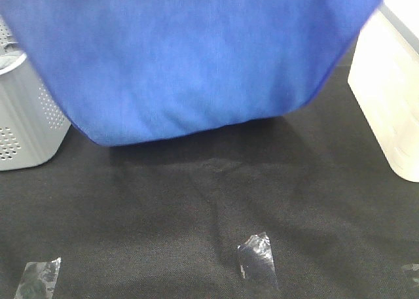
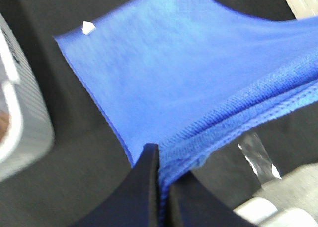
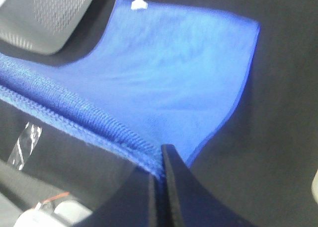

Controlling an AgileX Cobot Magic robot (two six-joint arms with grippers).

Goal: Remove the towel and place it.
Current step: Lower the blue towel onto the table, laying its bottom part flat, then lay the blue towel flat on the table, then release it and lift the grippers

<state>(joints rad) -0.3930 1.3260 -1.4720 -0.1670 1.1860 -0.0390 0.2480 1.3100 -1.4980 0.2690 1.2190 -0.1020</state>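
Observation:
The royal-blue towel (image 1: 190, 57) hangs spread out in the air and fills the upper part of the exterior high view, hiding both arms there. My left gripper (image 2: 158, 160) is shut on one corner of its stitched hem (image 2: 238, 108). My right gripper (image 3: 160, 160) is shut on the other corner of the same hem (image 3: 74, 108). The towel's lower part drapes down toward the black table. Its small white tag (image 2: 88, 27) shows at a far corner, also in the right wrist view (image 3: 138, 4).
A grey perforated basket (image 1: 26, 116) stands at the left on the black cloth-covered table (image 1: 196, 220). A white box (image 1: 386, 89) stands at the right. Pieces of clear tape (image 1: 256, 256) lie on the table near the front.

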